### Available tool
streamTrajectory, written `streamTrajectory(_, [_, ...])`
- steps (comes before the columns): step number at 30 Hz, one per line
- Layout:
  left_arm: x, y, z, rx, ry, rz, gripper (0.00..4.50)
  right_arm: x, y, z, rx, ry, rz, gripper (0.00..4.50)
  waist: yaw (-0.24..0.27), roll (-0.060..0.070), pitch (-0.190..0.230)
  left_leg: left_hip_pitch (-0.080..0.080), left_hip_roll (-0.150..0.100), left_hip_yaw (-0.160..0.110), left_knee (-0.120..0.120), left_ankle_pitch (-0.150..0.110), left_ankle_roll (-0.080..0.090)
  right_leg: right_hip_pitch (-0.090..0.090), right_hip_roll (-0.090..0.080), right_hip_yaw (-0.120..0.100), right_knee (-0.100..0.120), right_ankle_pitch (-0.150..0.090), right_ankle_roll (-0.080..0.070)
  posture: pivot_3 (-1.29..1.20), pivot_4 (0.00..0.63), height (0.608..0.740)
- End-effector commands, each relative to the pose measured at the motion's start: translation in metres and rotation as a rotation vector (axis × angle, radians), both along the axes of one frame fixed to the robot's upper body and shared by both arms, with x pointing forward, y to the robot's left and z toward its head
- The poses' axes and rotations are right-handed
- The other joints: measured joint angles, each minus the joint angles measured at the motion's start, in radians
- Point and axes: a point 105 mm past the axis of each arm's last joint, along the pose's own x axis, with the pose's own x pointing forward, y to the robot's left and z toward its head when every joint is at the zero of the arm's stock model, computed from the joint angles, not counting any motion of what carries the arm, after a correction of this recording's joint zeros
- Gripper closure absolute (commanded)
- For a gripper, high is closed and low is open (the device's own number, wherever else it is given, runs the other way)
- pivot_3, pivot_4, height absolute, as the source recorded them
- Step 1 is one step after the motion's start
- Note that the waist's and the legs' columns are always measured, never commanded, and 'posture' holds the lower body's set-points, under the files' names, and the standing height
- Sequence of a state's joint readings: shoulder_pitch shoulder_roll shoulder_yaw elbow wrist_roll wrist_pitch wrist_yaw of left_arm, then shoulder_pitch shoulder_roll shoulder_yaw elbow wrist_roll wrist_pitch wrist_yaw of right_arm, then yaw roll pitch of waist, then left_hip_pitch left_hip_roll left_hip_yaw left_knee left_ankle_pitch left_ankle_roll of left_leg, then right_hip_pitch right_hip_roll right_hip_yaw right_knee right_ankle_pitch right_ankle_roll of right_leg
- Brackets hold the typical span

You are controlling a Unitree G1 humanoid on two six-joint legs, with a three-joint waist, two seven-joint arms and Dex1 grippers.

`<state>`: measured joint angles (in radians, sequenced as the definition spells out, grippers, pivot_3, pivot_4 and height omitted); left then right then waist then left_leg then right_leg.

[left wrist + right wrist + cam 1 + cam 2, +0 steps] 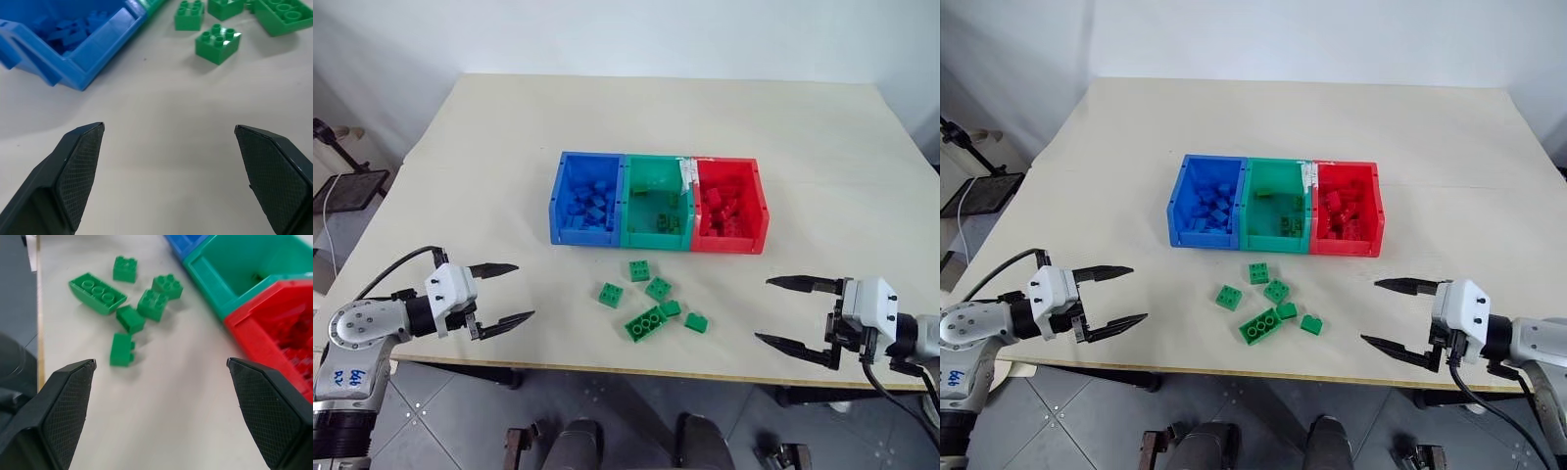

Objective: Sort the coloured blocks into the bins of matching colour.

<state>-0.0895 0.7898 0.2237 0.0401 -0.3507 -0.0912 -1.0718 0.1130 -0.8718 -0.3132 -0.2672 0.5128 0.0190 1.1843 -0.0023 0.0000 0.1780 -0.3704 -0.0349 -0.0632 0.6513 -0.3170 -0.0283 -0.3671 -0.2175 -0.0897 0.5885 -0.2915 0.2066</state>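
While six green blocks point(652, 300) lie loose on the table point(489, 166) just before the bins point(656, 201), the left gripper point(507, 293) and right gripper point(779, 311) hover wide apart, seemingly empty.

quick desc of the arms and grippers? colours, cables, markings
Both arms are silver-grey metal with black joints. Left gripper and right gripper each have a white housing and two black pointed fingers with cross-hatched pads. Black cables loop off each wrist. Blue handwriting marks the left arm.
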Motion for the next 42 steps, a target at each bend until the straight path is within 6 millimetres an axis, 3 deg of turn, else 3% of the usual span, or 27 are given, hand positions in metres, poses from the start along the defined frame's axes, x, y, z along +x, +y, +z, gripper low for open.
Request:
streamTrajectory(1, [0.001,-0.015,0.012,-0.027,-0.018,-0.050,0.00,-0.004,0.008,0.001,0.014,-0.020,0.019,0.02,0.001,0.000,0.000,0.000,0.000,0.000,0.000,0.000,0.000,0.000,0.000,0.000,0.000,0.000,0.000,0.00,0.150,0.740])
streamTrajectory(5, [0.002,-0.037,0.019,-0.066,0.026,-0.112,0.00,-0.006,0.006,0.000,0.022,-0.015,-0.012,0.02,0.004,0.000,0.000,0.000,0.000,0.000,0.001,-0.001,0.000,0.001,0.000,0.000,0.000,0.000,0.000,0.00,0.150,0.740])
streamTrajectory(8, [-0.002,-0.072,0.028,-0.089,0.080,-0.243,0.00,-0.010,0.001,-0.001,0.028,-0.014,-0.055,0.02,0.015,0.000,0.000,0.000,0.000,-0.001,0.002,-0.001,0.000,0.001,0.000,-0.001,0.000,0.000,0.000,0.00,0.150,0.740])
streamTrajectory(10, [0.001,-0.106,0.018,0.119,0.091,-0.343,0.00,-0.016,-0.009,0.000,0.017,-0.014,-0.092,0.02,0.018,-0.001,0.000,0.000,0.000,-0.001,0.003,-0.002,0.001,0.002,0.000,0.000,0.000,0.000,0.000,0.00,0.150,0.740])
streamTrajectory(13, [0.006,-0.156,0.023,0.179,0.091,-0.439,0.00,-0.027,-0.022,0.002,0.001,-0.005,-0.143,0.02,0.034,-0.001,0.000,0.000,-0.001,-0.001,0.005,-0.002,0.001,0.004,0.000,-0.001,-0.001,0.000,0.000,0.00,0.150,0.740])
streamTrajectory(19, [0.007,-0.215,0.008,0.268,0.190,-0.575,0.00,-0.052,-0.044,-0.010,-0.055,0.040,-0.258,0.02,0.023,-0.002,0.000,0.000,0.000,0.001,0.007,-0.006,0.003,0.006,0.001,-0.002,-0.004,0.000,0.001,0.00,0.150,0.740])
streamTrajectory(22, [0.005,-0.233,-0.002,0.330,0.213,-0.621,0.00,-0.060,-0.044,-0.011,-0.051,0.042,-0.291,0.02,0.024,-0.002,0.000,0.000,0.000,0.003,0.008,-0.006,0.003,0.006,0.001,-0.002,-0.006,0.000,0.001,0.00,0.150,0.740])
streamTrajectory(29, [0.014,-0.271,-0.003,0.334,0.193,-0.623,0.00,-0.068,-0.030,-0.011,-0.023,0.031,-0.323,0.02,0.030,-0.003,0.001,-0.001,0.000,0.004,0.010,-0.007,0.004,0.006,0.000,-0.001,-0.006,0.000,0.001,0.00,0.150,0.740])
streamTrajectory(37, [0.014,-0.283,-0.015,0.407,0.174,-0.645,0.00,-0.064,-0.016,-0.008,-0.006,0.009,-0.322,0.02,0.029,-0.003,0.001,-0.001,0.001,0.004,0.011,-0.007,0.005,0.006,0.001,-0.001,-0.006,0.000,0.001,0.00,0.150,0.740])
streamTrajectory(42, [0.011,-0.282,-0.021,0.430,0.183,-0.667,1.15,-0.062,-0.013,-0.007,-0.011,0.005,-0.309,0.00,0.030,-0.003,0.001,-0.001,0.000,0.004,0.011,-0.007,0.005,0.006,0.000,-0.001,-0.006,0.000,0.001,0.00,0.150,0.740])
